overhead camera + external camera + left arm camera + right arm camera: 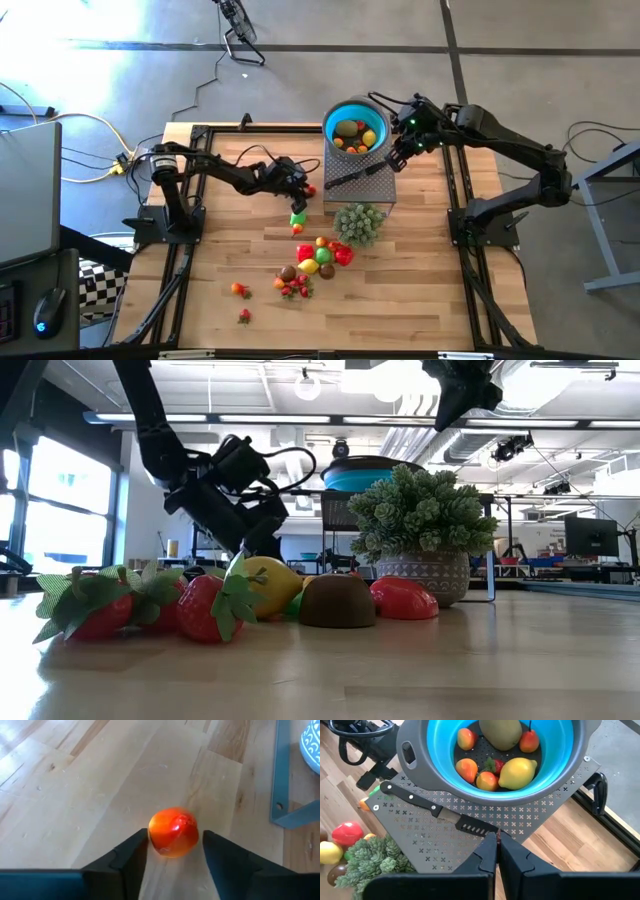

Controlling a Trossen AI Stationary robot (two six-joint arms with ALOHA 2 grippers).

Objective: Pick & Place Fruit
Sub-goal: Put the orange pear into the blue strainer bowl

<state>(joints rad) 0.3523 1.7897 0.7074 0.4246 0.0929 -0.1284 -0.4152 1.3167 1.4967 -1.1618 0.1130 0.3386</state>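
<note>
A red-orange round fruit [173, 831] sits on the wooden table [220, 260], between the fingertips of my open left gripper [175, 845], which slants down at it left of the grey stand [375, 185]. The blue bowl [356, 125] on that stand holds several fruits [490, 767]. More fruits lie in a cluster [320, 255] at the table's middle, with strawberries [240, 290] nearer the front. My right gripper [497, 845] hangs shut above the stand's right edge, holding nothing. My left gripper has the red-orange fruit's two sides [152, 832] between its fingertips, coming slanting down from the table's left. One finger [135, 850] looks against the fruit, while a thin strip of table shows at the other; I cannot tell whether they touch. The fruit rests on the table.
A black-handled knife [435, 810] lies on the perforated stand in front of the bowl. A pale green bushy plant in a pot [358, 222] stands just before the stand. A small green piece and an orange one [297, 220] lie close to my left gripper.
</note>
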